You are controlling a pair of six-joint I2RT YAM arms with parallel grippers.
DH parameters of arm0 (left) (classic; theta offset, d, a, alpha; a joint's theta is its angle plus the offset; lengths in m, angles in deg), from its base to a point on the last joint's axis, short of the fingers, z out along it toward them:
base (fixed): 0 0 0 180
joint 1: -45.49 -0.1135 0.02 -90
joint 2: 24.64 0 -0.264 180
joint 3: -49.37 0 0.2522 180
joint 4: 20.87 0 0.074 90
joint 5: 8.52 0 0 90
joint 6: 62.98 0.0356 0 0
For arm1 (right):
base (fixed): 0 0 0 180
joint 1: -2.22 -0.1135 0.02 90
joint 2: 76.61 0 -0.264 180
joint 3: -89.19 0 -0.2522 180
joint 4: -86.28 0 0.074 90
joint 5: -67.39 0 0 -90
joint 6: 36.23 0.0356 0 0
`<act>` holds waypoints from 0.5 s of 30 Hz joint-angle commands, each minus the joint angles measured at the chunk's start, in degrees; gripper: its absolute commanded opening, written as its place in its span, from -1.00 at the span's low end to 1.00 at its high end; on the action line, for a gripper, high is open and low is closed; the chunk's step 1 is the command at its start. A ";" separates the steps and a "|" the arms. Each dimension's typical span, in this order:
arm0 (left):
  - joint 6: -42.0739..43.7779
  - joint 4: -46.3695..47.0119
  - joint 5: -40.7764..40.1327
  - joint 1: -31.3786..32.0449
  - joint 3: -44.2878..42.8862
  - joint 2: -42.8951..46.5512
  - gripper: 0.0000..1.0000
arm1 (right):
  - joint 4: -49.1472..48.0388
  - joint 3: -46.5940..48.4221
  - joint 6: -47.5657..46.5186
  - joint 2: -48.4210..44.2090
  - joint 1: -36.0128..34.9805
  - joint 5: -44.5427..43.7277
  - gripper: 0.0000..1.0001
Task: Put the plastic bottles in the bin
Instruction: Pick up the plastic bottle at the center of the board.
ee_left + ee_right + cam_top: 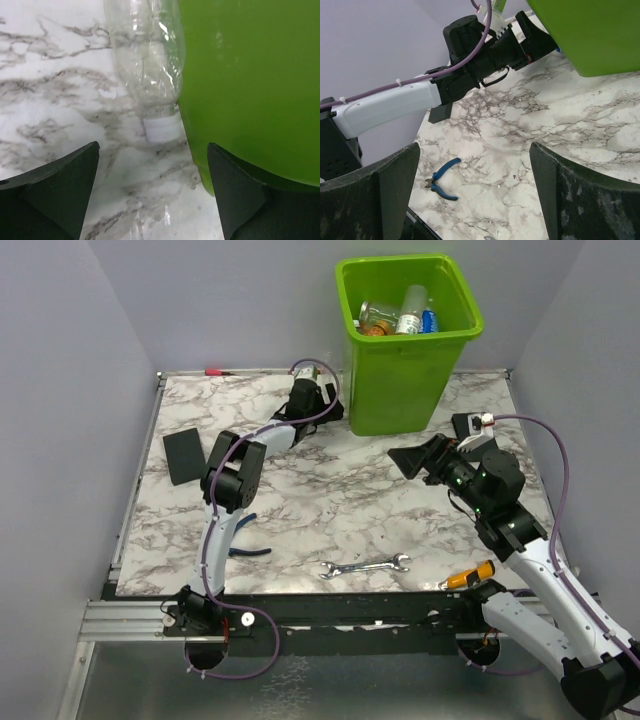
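Observation:
The lime-green bin (410,350) stands at the back of the marble table, with several plastic bottles (400,316) inside it. One clear crushed bottle (147,55) with a white cap (161,129) lies on the table against the bin's wall (250,75). My left gripper (152,192) is open just short of that cap, with nothing between its fingers. From above, the left gripper (312,388) sits at the bin's left side, next to the bottle (309,370). My right gripper (415,460) hangs open and empty over the table's middle right, in front of the bin (590,35).
A silver wrench (365,566) and an orange-handled screwdriver (470,575) lie near the front edge. Blue pliers (248,550) (442,179) lie front left. A black pad (185,455) lies at the left. A red item (215,371) lies at the back edge. The left arm (395,105) crosses the right wrist view.

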 commanded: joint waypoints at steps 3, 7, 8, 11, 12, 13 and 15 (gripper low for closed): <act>-1.55 1.39 0.64 0.07 -5.87 -6.04 0.70 | -0.50 0.14 0.17 -0.28 -0.51 2.06 0.88; -2.23 0.88 -0.77 0.22 -7.68 -8.51 0.50 | 0.13 -0.97 0.39 -1.24 -0.49 1.63 0.89; -2.08 0.41 -2.04 0.28 -8.29 -9.07 0.45 | 0.15 -1.26 0.41 -1.53 -0.51 1.47 0.89; -1.23 -1.71 -4.68 0.47 -10.70 -10.89 0.34 | 0.51 -2.03 0.41 -1.85 -0.51 1.65 0.89; -0.93 -2.16 -4.86 0.55 -11.45 -11.30 0.33 | 0.70 -2.33 0.52 -1.90 -0.51 1.70 0.89; -0.70 -2.55 -5.13 0.70 -12.03 -11.86 0.32 | 0.82 -2.67 0.54 -2.01 -0.51 1.63 0.89; -0.06 -3.04 -5.46 1.13 -12.78 -12.55 0.31 | 1.02 -3.23 0.65 -2.27 -0.45 1.37 0.89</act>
